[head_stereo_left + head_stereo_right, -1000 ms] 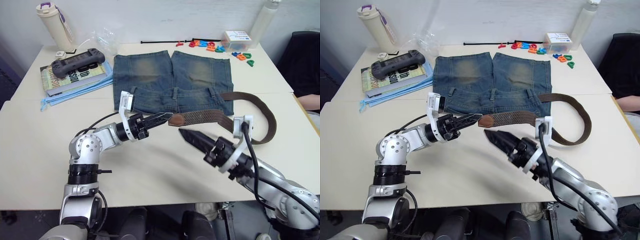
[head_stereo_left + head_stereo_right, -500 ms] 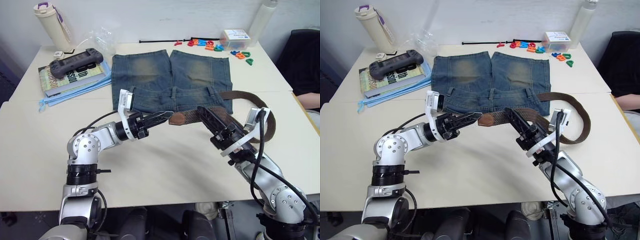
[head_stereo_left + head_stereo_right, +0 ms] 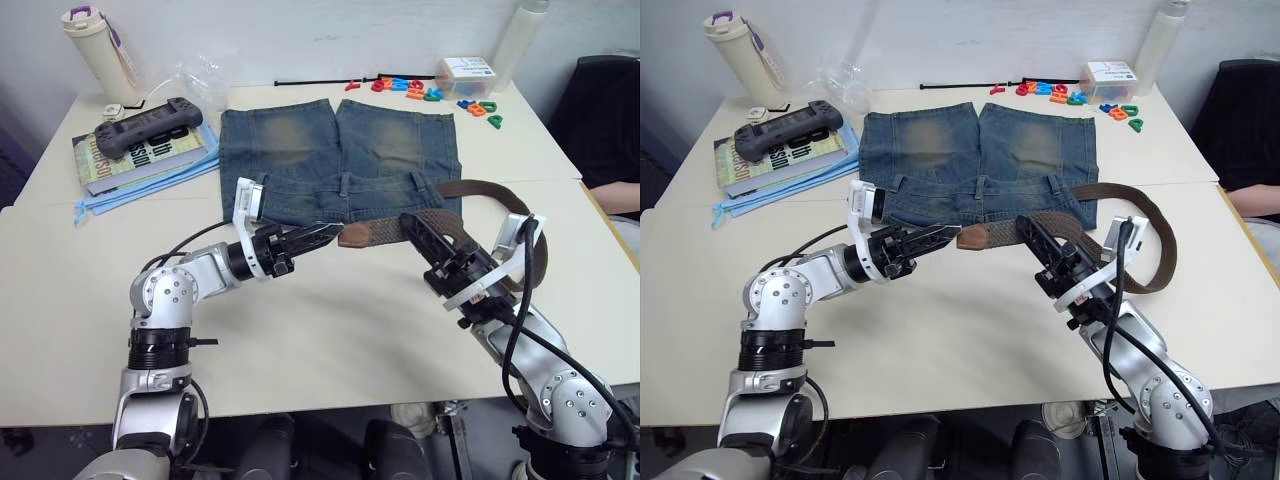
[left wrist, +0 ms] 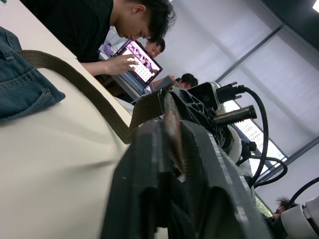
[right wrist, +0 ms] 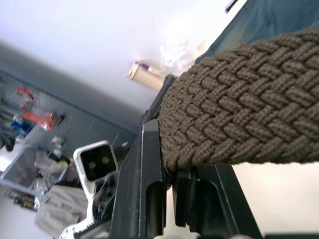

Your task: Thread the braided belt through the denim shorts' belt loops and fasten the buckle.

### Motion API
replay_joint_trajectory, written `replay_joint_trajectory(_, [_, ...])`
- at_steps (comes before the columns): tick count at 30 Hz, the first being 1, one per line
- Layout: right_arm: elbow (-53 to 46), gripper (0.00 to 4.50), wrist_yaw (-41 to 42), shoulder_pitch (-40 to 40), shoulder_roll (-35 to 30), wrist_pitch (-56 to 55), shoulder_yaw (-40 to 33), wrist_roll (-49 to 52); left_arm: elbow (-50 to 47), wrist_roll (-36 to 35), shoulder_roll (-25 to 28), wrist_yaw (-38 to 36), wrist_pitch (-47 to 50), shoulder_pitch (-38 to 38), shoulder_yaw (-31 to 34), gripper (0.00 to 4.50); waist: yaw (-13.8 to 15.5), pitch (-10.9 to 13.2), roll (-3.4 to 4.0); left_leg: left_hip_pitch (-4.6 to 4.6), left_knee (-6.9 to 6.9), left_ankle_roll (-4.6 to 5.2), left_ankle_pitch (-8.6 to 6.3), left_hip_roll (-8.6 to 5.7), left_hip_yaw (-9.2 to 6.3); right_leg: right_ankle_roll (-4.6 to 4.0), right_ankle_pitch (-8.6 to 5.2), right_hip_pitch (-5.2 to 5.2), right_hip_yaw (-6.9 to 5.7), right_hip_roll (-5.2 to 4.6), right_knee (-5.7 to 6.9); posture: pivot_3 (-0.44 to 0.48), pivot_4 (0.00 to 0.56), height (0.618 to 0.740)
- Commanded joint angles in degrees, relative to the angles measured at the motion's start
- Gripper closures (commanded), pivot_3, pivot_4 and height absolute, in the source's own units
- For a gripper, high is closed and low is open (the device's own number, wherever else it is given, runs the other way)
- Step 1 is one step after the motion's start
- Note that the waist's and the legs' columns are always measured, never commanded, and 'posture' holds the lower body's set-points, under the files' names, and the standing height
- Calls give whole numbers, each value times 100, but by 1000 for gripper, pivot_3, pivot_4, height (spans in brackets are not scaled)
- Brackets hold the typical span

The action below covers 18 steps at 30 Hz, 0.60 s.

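An office: people (image 4: pixel 94 30) at a laptop (image 4: pixel 137 62) (big windows behind), white tables (image 3: pixel 330 340).

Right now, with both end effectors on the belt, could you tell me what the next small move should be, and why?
Probably the left end effector should let go of the tan tip of the braided belt and move toward the nearest of the belt loops. It is opening at the tip, which lies just short of the denim shorts waistband, while the right end effector grips the braid behind it.
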Motion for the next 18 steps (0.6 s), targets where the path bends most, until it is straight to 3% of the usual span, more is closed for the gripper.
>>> replay_joint_trajectory(1, [-189,4500,-96,36,41,-194,-145,-59,333,842,426,-709,-935,-197,-474,1916,4,0,0,-1,-1,0,-1,1,10,0,0,-9,9,2,4,0,150,703])
replay_joint_trajectory(3, [-197,4500,-154,73,38,-257,-189,-107,758,1474,671,-1113,-1656,-324,-827,1313,9,0,0,-1,-1,1,-1,1,16,0,0,-15,17,2,8,0,150,703])
replay_joint_trajectory(4, [-212,4500,-182,111,20,-283,-217,-131,1295,2090,725,-1138,-2471,-520,-1090,986,25,0,0,-4,-1,1,-2,1,26,0,0,-25,26,3,13,0,150,703])
replay_joint_trajectory(6, [-235,4500,-219,168,-9,-309,-234,-184,2244,2944,692,-1050,-3678,-907,-1399,986,46,0,-1,-9,2,9,-6,0,35,0,0,-38,39,1,17,0,150,703])
replay_joint_trajectory(11, [-363,4500,-257,277,2,-366,-239,-259,4780,4989,354,259,-6864,-2073,-2120,986,67,4,-12,-58,18,23,-14,-3,48,7,5,-83,44,-5,22,0,150,703])
replay_joint_trajectory(15, [-513,4500,-276,338,24,-408,-235,-308,6293,6046,87,1145,-7742,-2664,-2585,986,32,5,-16,-77,25,36,-21,-5,53,16,10,-92,36,-8,10,0,150,703])
replay_joint_trajectory(18, [-594,4500,-318,349,19,-462,-232,-331,6839,6564,-82,1607,-7903,-2914,-2796,986,12,3,-21,-76,24,41,-25,-4,60,17,11,-92,24,-12,7,0,150,703])
